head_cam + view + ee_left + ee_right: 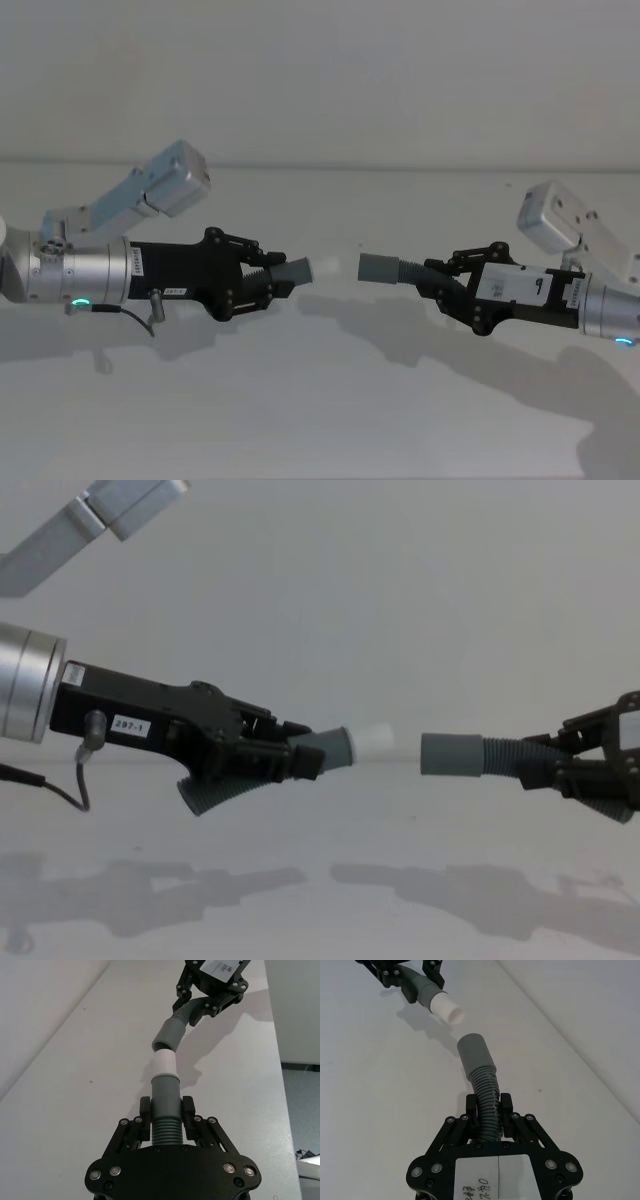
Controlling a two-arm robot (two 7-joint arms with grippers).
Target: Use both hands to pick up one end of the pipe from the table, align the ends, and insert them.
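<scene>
Chest view tells it best. The left gripper [300, 761] is clamped on the rear of the left hose's collar, where it meets the ribbed part, with the white tip [373, 743] poking out to the right. The right gripper [540, 767] is clamped on the ribbed part of the right hose [503, 755], cuff [450, 754] pointing left. Both pieces are up off the table [320, 840]. The two ends face each other with a clear gap between them, roughly midway between the arms, so neither arm is really nearer.

It all turns on the axes. Both ends run left-right, which is what you want, but they're not quite on one line. From the side the tip sits a touch higher than the cuff's mouth and tilts up a little, while the cuff looks level. In the right wrist view the tip lies off to one side of where the cuff is aimed, not dead ahead. The left wrist view makes the tip and cuff look like they're touching at a kink, but I'd put that down to line of sight.

My read: pick-up done, aligning under way. Next comes a small wrist correction, then a straight push together. Go in crooked and the tip probably catches the cuff's rim, or the hose just bends.
</scene>
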